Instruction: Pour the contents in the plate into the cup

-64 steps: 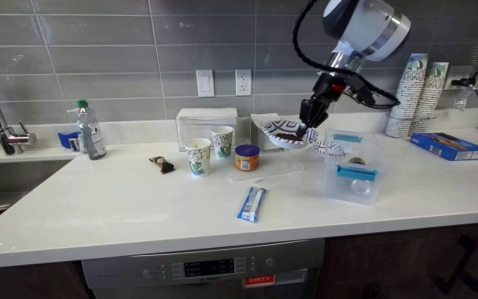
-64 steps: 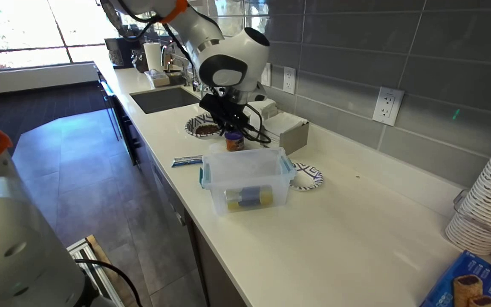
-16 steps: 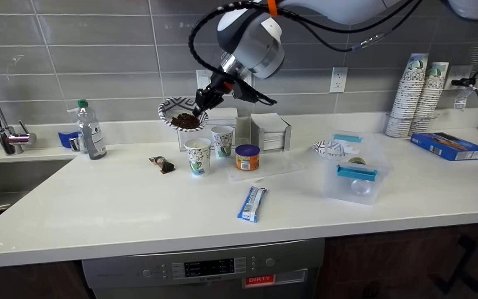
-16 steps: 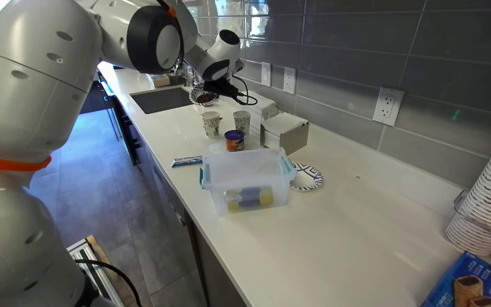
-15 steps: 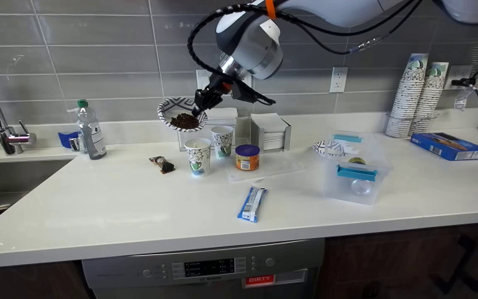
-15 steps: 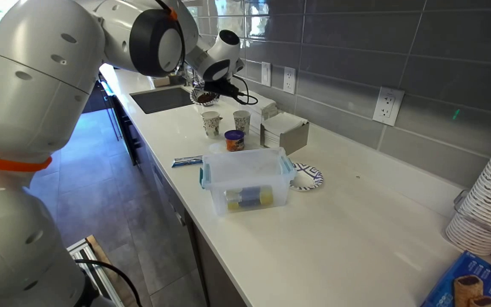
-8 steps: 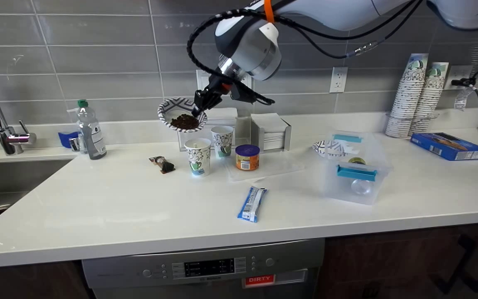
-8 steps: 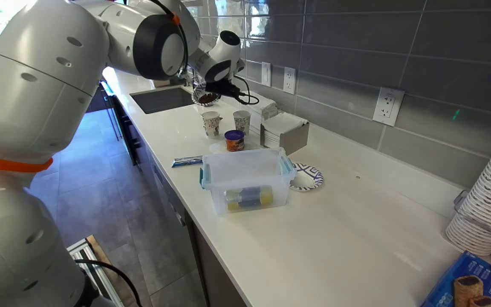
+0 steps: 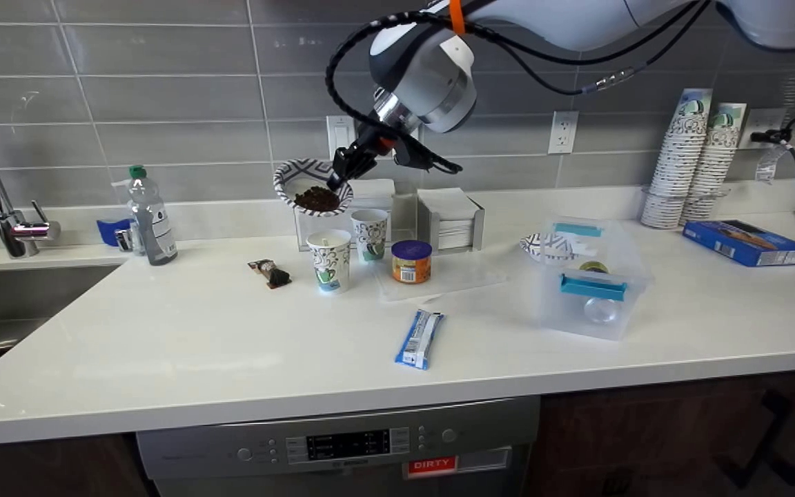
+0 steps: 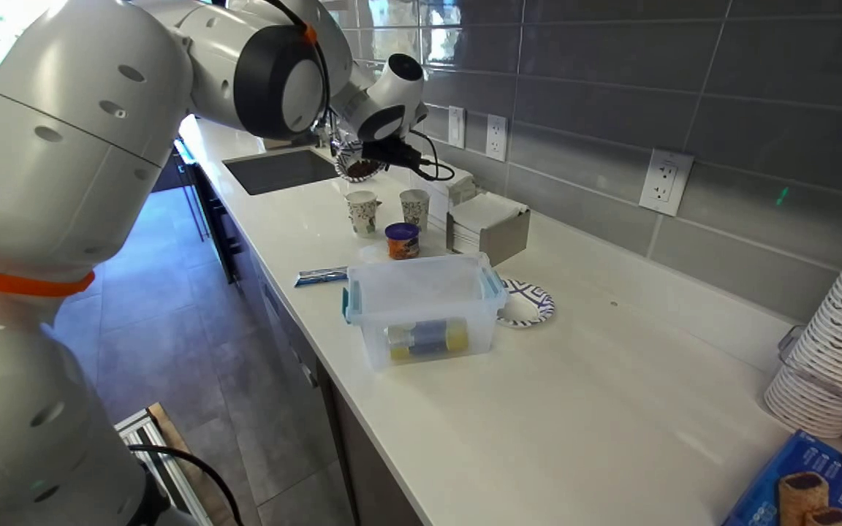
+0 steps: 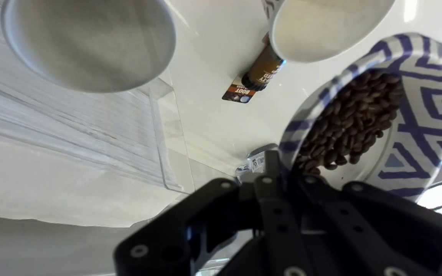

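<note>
The pincer [image 11: 288, 172] is clamped on the rim of the patterned plate [image 11: 434, 80], which hangs tilted above the tabletop [image 9: 197, 331], before the tiled wall [image 9: 183, 103]. The front cup [image 9: 329, 266] stands upright on the tabletop, lower than the plate; in the wrist view its mouth appears just beside the plate's rim. From this cup the tabletop runs forward to its front edge [image 9: 301, 406] and sideways, past a dark packet [image 9: 270, 274], to the sink [image 9: 18, 293]. The wrist view resolves brown beans [image 11: 347, 122] in the plate, where both exterior views give only a dark heap; it also looks down into the rear cup [image 11: 88, 42]. In an exterior view a cylinder [image 10: 428, 338] lies on its side in the clear container [image 10: 417, 292]; there, the pincer hides part of the plate. The rear cup stands near the front cup, with a purple-lidded tub [image 9: 411, 266] near both and the napkin holder [image 10: 505, 237] behind; a blue packet [image 9: 419, 338] lies nearer the front edge.
</note>
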